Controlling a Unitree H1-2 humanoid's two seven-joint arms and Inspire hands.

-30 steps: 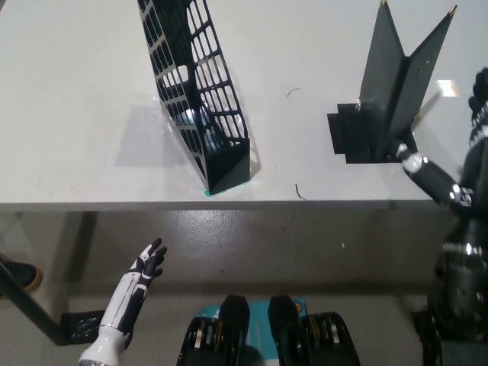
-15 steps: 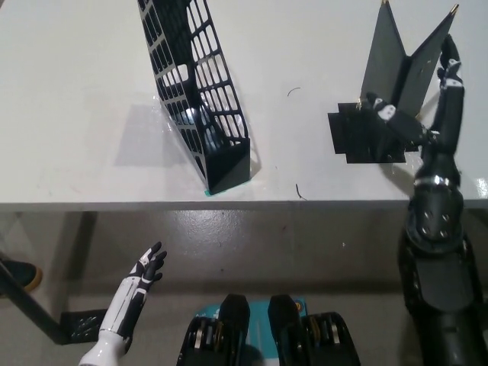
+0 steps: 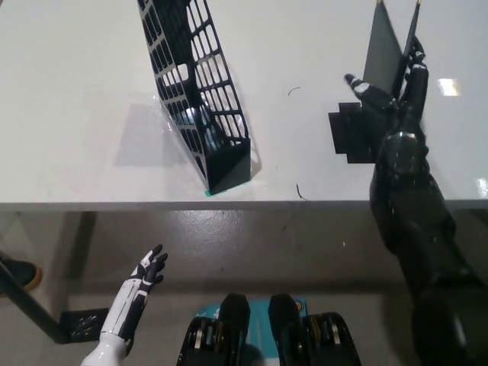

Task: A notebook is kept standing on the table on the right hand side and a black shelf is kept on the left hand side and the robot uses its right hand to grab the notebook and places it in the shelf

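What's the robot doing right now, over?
Right hand closing fingers around the standing notebook. Left hand open, low, below the table. Shelf waiting, path clear.

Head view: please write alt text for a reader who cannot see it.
The black right robot hand is closing around a dark notebook standing upright on the right of a white table. A black mesh shelf stands to the left, empty. The white left robot hand rests open below the table edge.
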